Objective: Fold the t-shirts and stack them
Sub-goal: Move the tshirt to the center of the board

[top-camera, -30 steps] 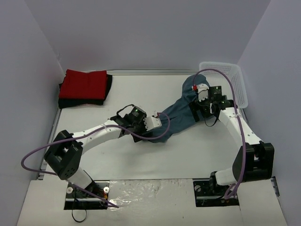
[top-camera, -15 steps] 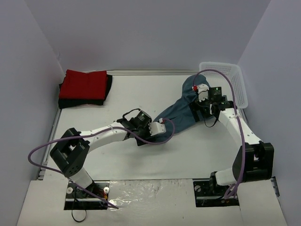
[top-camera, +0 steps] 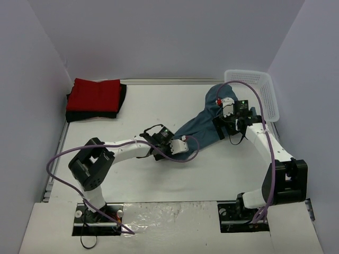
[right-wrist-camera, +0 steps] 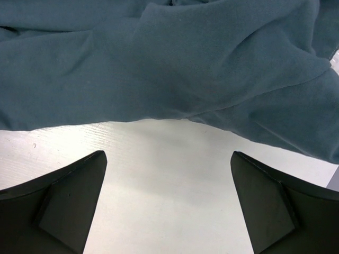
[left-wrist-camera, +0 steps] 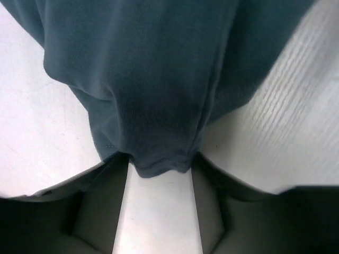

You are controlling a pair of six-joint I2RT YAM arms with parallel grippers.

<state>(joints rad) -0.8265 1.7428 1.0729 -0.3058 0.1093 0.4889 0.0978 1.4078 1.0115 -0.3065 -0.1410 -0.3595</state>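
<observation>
Nearest the arm bases, the left arm reaches out low over the white table (top-camera: 132,180) toward its middle. The left gripper (left-wrist-camera: 159,159) stands about half open. Its two dark fingers (left-wrist-camera: 98,209) straddle the near end of the teal shirt (left-wrist-camera: 148,79). That narrow hemmed end sits between the fingertips and meets both inner faces. Bare table shows in the gap behind it. No firm pinch is evident.

From that end the teal shirt runs as a long, bunched band across the table, up and to the right. It widens toward the far right corner.

The right arm reaches forward along the right side. The right gripper (right-wrist-camera: 168,156) is fully open, tips wide apart and low over bare table, with nothing between them. The shirt's rumpled edge lies just beyond the tips, apart from them.

Farther back, the shirt's far end lies beside the white basket (top-camera: 262,87), which sits in the far right corner. Whether cloth and basket touch cannot be told.

At the far left corner, well apart from both grippers, the red shirt (top-camera: 95,94) lies folded on top of the black shirt (top-camera: 90,115). The black one shows along the red one's near and right edges.
</observation>
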